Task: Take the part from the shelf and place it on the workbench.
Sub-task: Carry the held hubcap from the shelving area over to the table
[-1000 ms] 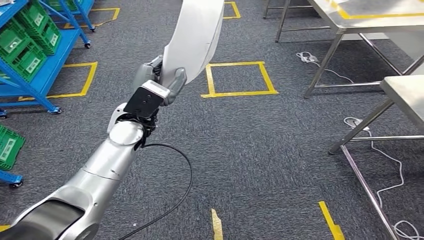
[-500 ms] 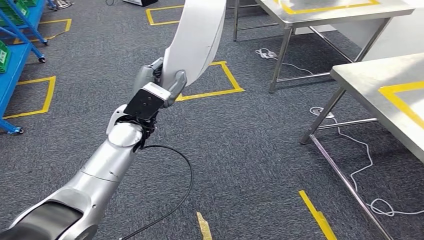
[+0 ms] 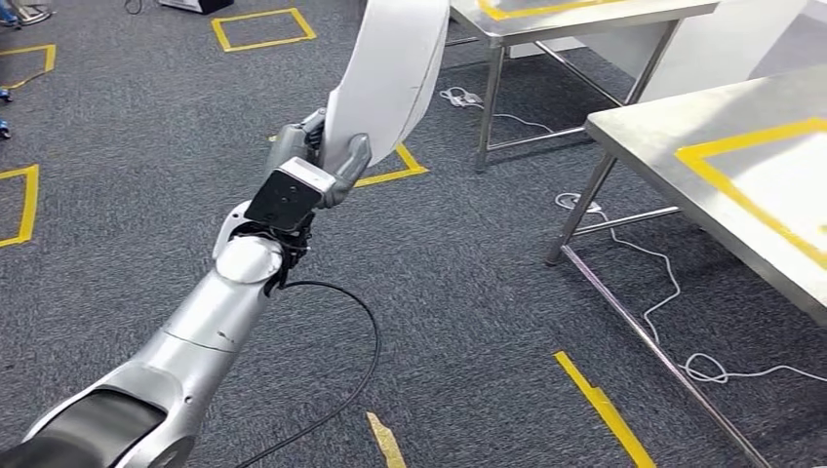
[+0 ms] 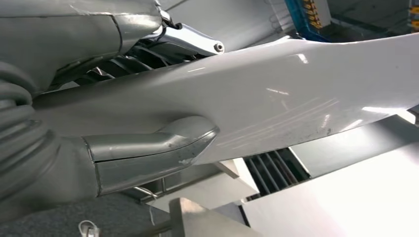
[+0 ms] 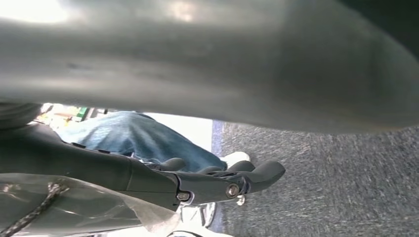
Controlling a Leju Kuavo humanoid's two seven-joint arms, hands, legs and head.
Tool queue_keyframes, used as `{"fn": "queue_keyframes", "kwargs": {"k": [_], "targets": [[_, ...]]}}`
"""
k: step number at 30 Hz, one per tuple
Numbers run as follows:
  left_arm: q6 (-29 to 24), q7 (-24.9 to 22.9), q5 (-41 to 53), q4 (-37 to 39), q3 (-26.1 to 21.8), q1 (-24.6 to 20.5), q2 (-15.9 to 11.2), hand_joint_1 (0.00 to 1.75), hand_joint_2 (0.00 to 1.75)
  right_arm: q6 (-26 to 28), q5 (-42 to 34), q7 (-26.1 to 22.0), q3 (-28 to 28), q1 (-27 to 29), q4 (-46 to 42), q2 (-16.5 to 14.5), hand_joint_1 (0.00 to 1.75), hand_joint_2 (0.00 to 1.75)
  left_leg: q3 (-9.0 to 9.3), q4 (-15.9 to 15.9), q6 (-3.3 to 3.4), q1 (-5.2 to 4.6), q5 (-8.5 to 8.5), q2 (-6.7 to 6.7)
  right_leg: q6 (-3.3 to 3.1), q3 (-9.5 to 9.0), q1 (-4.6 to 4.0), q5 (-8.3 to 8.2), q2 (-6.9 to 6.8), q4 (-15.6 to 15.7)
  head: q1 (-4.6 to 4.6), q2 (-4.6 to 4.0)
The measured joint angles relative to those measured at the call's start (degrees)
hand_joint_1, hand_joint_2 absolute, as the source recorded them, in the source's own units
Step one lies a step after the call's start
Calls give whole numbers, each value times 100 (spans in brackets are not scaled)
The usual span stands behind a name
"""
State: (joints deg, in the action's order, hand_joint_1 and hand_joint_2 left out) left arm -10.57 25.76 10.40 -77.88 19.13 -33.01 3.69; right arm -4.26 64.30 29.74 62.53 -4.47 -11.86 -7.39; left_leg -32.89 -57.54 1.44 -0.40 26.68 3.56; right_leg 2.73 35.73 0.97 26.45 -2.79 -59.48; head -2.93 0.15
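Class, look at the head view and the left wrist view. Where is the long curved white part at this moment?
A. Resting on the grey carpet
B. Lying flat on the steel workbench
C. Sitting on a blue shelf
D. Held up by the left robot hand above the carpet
D: the left robot hand grips the long curved white part above the grey carpet, clear of the steel workbench.

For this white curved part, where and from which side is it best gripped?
Judging by the present hold, the narrow lower end: the left hand clamps the white curved part there, thumb on one broad face, fingers behind. Coming at the broad faces probably suits its thin, flat shape.
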Motion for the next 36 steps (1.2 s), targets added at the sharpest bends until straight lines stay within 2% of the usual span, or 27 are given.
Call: {"fn": "queue_keyframes", "kwargs": {"k": [1, 3, 5, 7, 9, 10, 11, 12, 13, 15, 16, 17, 19, 21, 23, 24, 25, 26, 27, 29, 31, 32, 34, 36], "targets": [[1, 0, 0, 0, 1, -3, 1, 175, 175, 0, 0, 0, 1, -6, 1, -7, 0, 0, 2, -14, -27, -17, 10, 35, -40, -73, -14, -11, -41, 121, -10, 0], [3, -1, 0, 0, 4, -5, 5, 175, 175, 1, 0, 0, 7, -10, 1, -13, 0, 0, 11, -26, -77, -20, 21, 112, -133, -79, -33, -6, 32, 143, -32, 0], [4, -1, 1, -2, 7, -9, 10, 175, 175, 5, 0, 1, 17, -10, -1, -13, 0, 0, -11, -122, -140, 14, 120, 53, -198, -89, -28, -22, 126, 159, -39, 0], [4, 1, 0, -1, 8, -9, 2, 175, 175, 7, -1, 1, 25, -22, -1, -14, 0, 0, -217, -614, -187, 46, 413, -149, -258, -103, -14, -34, 219, 175, -55, 0], [4, 1, -4, 8, 9, 14, -15, 175, 175, 6, -1, 1, 28, -33, -1, -15, 0, 0, -607, -1439, -201, 55, 758, -278, -290, -103, -20, -36, 333, 172, -63, 0], [4, 1, -8, 14, 9, 31, -23, 175, 175, 5, 0, 1, 31, -30, -1, -15, 0, 0, -749, -1716, -199, 55, 818, -299, -294, -105, -24, -37, 397, 169, -65, 0], [4, 1, -11, 20, 9, 43, -29, 175, 175, 5, 0, 1, 32, -26, -1, -15, 0, 0, -805, -1797, -189, 55, 767, -310, -296, -108, -27, -38, 462, 166, -66, 0], [5, 1, -14, 24, 9, 49, -32, 175, 175, 4, 0, 1, 33, -21, -1, -15, 0, 0, -737, -1609, -171, 55, 589, -324, -296, -114, -29, -38, 526, 162, -64, 0], [6, 1, -15, 26, 10, 47, -33, 175, 175, 4, 0, 1, 34, -20, -1, -15, 0, 0, -581, -1241, -147, 55, 348, -361, -294, -120, -30, -37, 586, 156, -65, 0], [9, 2, -15, 28, 10, 33, -33, 175, 175, 2, 1, 1, 37, -28, -1, -15, 0, 0, -245, -457, -111, 69, 11, -564, -271, -102, -32, -40, 696, 139, -60, 0], [13, 2, -15, 30, 10, 27, -31, 175, 175, -1, 1, 1, 39, -31, -1, -15, 0, 0, -156, -233, -104, 70, -44, -646, -245, -75, -28, -49, 741, 133, -58, 0], [16, 2, -16, 32, 10, 23, -30, 175, 175, -4, 2, 1, 40, -28, -1, -15, 0, 0, -128, -141, -99, 67, -34, -697, -209, -44, -18, -62, 782, 132, -58, 0], [22, 1, -17, 37, 10, 14, -20, 175, 175, -9, 2, 1, 43, -9, -1, -15, 0, 0, -128, -94, -64, 60, -49, -629, -132, 11, 7, -80, 837, 139, -61, 0], [28, 3, -17, 38, 11, -1, 3, 175, 175, -9, 2, 1, 44, 4, 1, -15, 0, 0, -106, -37, 7, 77, -85, -527, -84, 121, -4, 44, 679, -29, -42, 0], [36, 3, -19, 40, 11, -7, 16, 175, 175, -9, 2, -1, 45, -4, 1, -15, 0, 0, -98, -11, 52, 80, -101, -413, -55, 417, -20, 371, 429, -639, -21, 0], [38, 3, -20, 43, 11, -4, 16, 175, 175, -9, 2, -1, 46, -10, 1, -15, 0, 0, -104, -13, 60, 77, -101, -353, -39, 605, -18, 538, 369, -1031, -14, 0], [40, 3, -21, 46, 11, 3, 14, 175, 175, -9, 2, -1, 47, -12, 1, -15, 0, 0, -108, -15, 60, 73, -100, -291, -26, 748, -17, 638, 341, -1335, -15, 0], [45, 3, -21, 51, 11, 9, 14, 175, 175, -10, 2, -2, 48, -11, 1, -15, 0, 0, -112, -17, 59, 72, -98, -232, -16, 800, -15, 641, 328, -1457, -15, 0], [50, 3, -22, 54, 12, 13, 15, 175, 175, -11, 3, -1, 49, -8, 1, -15, 0, 0, -112, -18, 56, 72, -95, -177, -11, 730, -15, 540, 312, -1344, -14, 0], [57, 3, -23, 57, 13, 10, 16, 175, 175, -12, 6, -5, 50, -6, 0, -14, 0, 0, -103, -26, 33, 69, -82, -85, -18, 301, -18, 209, 184, -588, -15, 0], [60, 3, -25, 57, 11, 0, 13, 175, 175, -11, 11, -13, 50, -24, -1, -14, 0, 0, -105, -51, -18, 40, -60, -10, -69, -70, -47, 40, 51, 43, -22, 0], [64, 3, -25, 57, 11, -4, 13, 175, 175, -11, 14, -17, 50, -31, -1, -14, 0, 0, -107, -61, -47, 26, -56, 26, -102, -133, -64, 35, 33, 151, -30, 0], [72, 3, -27, 57, 13, -6, 19, 175, 175, -13, 17, -18, 51, -27, -1, -14, 0, 0, -99, -62, -105, 21, -50, 103, -177, -139, -75, 20, 120, 164, -44, 0], [76, 4, -31, 57, 14, -10, 23, 175, 175, -7, 17, -17, 54, -15, -2, -13, 0, 0, -127, -193, -168, 46, 71, 29, -241, -153, -56, -8, 202, 188, -50, 0]]}}
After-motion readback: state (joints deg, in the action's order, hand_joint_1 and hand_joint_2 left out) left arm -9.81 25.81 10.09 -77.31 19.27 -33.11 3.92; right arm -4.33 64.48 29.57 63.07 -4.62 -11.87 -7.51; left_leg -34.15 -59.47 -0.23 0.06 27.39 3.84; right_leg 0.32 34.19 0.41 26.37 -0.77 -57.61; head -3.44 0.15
